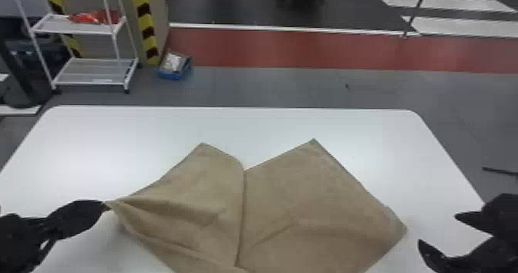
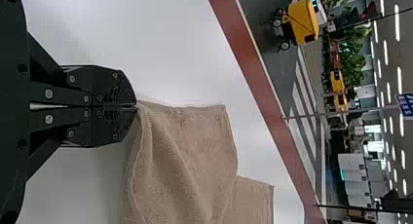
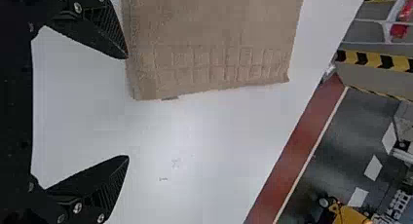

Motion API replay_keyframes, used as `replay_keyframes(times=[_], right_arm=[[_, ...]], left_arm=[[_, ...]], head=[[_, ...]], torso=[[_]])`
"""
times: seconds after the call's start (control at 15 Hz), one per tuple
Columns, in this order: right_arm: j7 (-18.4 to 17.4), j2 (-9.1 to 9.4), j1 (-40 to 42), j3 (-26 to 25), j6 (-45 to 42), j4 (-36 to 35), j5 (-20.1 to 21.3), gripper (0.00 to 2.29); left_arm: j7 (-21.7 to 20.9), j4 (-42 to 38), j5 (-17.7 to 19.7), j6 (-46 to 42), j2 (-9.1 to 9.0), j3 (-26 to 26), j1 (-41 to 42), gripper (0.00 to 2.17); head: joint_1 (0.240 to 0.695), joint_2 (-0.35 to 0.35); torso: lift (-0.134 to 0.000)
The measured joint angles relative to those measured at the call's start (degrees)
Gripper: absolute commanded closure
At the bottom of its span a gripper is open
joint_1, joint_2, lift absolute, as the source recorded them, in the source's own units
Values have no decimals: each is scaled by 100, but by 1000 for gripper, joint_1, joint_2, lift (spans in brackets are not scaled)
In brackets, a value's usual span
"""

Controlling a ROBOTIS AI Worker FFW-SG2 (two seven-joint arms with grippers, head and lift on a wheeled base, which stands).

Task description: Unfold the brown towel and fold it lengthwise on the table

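- Head view: pinching the brown towel by its left corner in the left gripper, likely to spread it flat.
- Poised beside its right corner with right gripper parted, apparently for grasping.

The tool's fingers stand wide apart near the brown towel's edge.

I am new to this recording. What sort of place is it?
Probably a large indoor robotics workspace: a wheeled yellow machine, black-and-yellow striped edging and a red floor band suggest it.
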Motion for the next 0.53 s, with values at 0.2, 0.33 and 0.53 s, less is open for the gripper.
replay_keyframes(times=[0.2,0.33,0.53], right_arm=[[535,-506,-371,532,-222,386,1470,90],[1046,-681,-648,828,-321,630,2093,97],[1567,-837,-921,1290,-518,1024,2807,134]], left_arm=[[-24,6,1,-6,0,0,5,1386],[-28,8,1,-7,0,0,11,1386],[-45,-4,1,-7,0,0,17,1386]], head=[[695,-149],[695,-143],[695,-122]], torso=[[-117],[-117],[-117]])
